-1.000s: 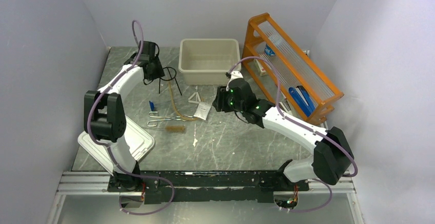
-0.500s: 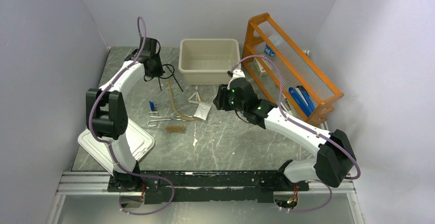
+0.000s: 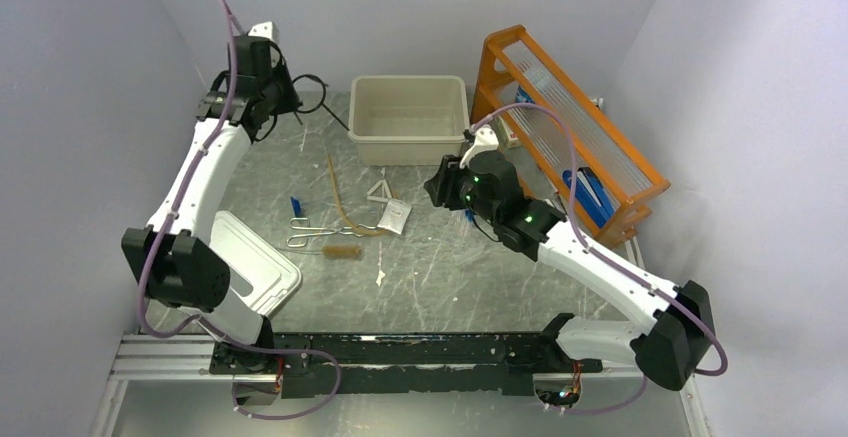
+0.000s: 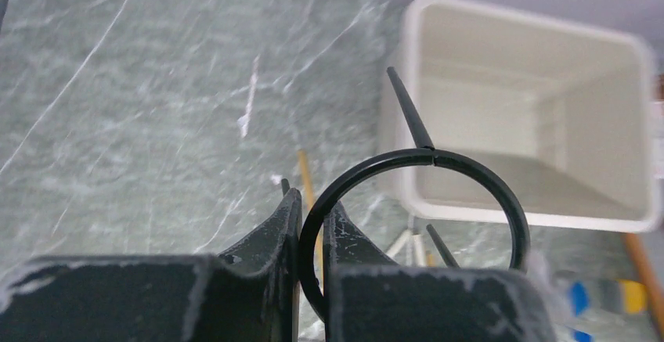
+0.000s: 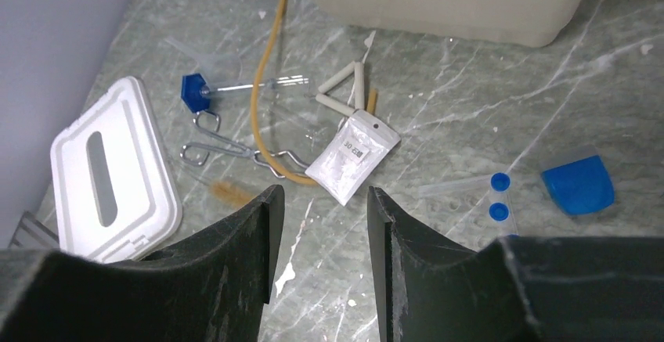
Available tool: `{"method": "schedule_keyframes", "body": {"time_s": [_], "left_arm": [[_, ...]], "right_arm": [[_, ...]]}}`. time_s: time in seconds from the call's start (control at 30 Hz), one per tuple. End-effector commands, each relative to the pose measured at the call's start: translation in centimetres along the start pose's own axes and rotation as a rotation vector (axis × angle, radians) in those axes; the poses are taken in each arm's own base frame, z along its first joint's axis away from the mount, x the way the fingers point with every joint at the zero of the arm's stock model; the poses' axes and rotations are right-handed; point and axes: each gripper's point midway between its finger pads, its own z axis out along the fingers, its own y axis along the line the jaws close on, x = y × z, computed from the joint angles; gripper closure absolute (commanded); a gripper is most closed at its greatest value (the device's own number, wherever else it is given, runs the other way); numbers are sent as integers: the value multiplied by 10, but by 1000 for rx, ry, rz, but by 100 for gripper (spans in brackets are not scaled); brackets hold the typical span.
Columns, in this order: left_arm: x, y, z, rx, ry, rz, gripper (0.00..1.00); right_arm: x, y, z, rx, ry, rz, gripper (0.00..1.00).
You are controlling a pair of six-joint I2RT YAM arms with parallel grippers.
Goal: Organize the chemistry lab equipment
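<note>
- Since a second ago: the left arm has risen. The black wire tripod ring (image 4: 433, 152), which stood on the table at the tub's near-left corner, now hangs in the air.
- left gripper (image 4: 309, 232): fingers pinched tight on the thin wire hoop, one leg sticking out towards 4 o'clock.
- right gripper (image 5: 319, 201): drifted slightly towards 3 o'clock; jaws roughly half apart, holding nothing, above the loose items.
- On the marble-veined grey table (image 3: 450, 277), mid-left: white triangle (image 5: 358, 84) of rods, a flat white packet (image 5: 352, 156) touching its 6 o'clock side, a curved tan rubber tube (image 5: 262, 99), shiny metal tongs (image 5: 227, 153), and a brown-bristled brush (image 5: 231, 195).
- Blue-capped tubes (image 5: 497, 193) lie at 3 o'clock of the packet.
- Beige plastic tub (image 3: 410, 150) at 12 o'clock, smooth-walled; white lid (image 3: 255, 272) at 8 o'clock; orange wooden rack (image 3: 487, 72) along the 2 o'clock edge.
- Bare table from 5 to 6 o'clock.
</note>
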Motion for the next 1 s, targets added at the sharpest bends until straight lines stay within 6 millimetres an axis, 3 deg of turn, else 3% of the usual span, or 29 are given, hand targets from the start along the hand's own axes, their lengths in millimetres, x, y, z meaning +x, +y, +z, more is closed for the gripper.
{"method": "schedule_keyframes", "body": {"time_s": [0.0,0.1,0.2,0.5,0.7,0.97], "left_arm": [[-53,-55,-39,273,-135,-34,95],[-70,-86,-52,392,-181,-40,95],[-75,-115,-49,443,-186,-26,95],[-52,-173,14,314,-140,14,95],[-15,-163,60,167,-49,50,95],[23,-147,98,79,29,111,95]], "right_arm": [[-25,-3,-15,31,-86,-5,53],[-34,-5,-23,43,-121,-2,53],[-39,-10,-30,64,-148,-1,53],[-48,-32,-51,163,-208,2,53],[-42,-42,-52,205,-193,-6,53],[-32,-42,-43,207,-161,-1,53]]}}
